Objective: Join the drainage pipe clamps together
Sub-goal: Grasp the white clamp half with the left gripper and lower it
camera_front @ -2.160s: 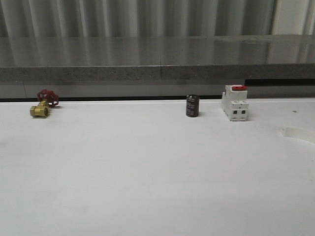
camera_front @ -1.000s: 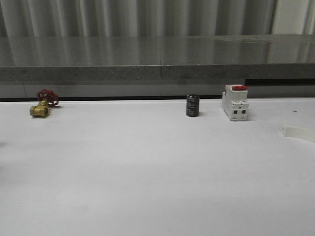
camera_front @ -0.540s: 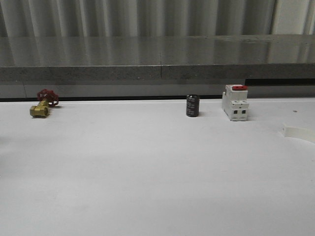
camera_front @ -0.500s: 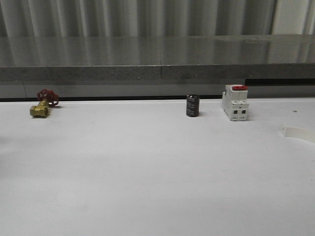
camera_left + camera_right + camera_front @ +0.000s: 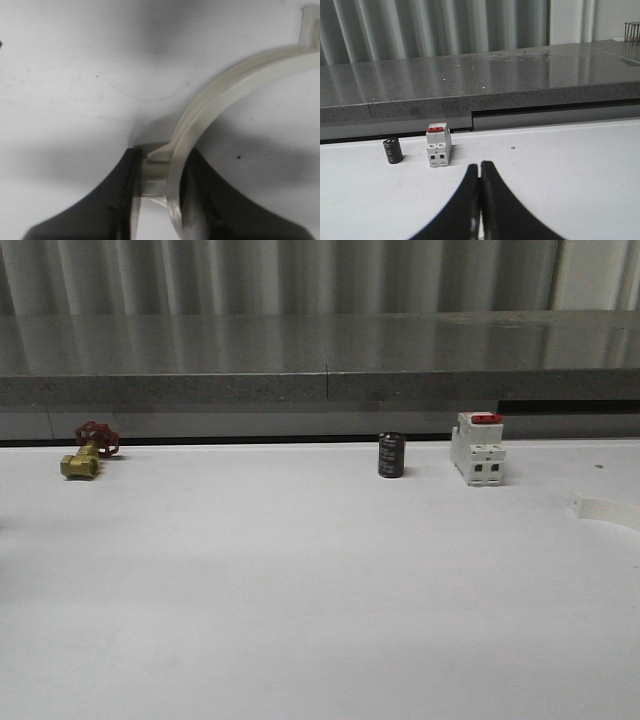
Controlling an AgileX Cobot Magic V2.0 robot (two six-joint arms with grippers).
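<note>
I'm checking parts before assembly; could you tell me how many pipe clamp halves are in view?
2. One clamp half is between the left gripper fingers; another lies at the table's right edge, partly cut off by the frame.

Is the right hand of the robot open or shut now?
Shut. In the right wrist view, the two black fingers of the right hand meet at their tips with nothing between them.

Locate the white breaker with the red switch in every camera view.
Front view: the breaker stands at the table's far edge, right of centre.
Right wrist view: the breaker stands beyond the right end effector, in front of the grey ledge.
Shared landmark: the black cylinder, standing apart beside the breaker.
</note>
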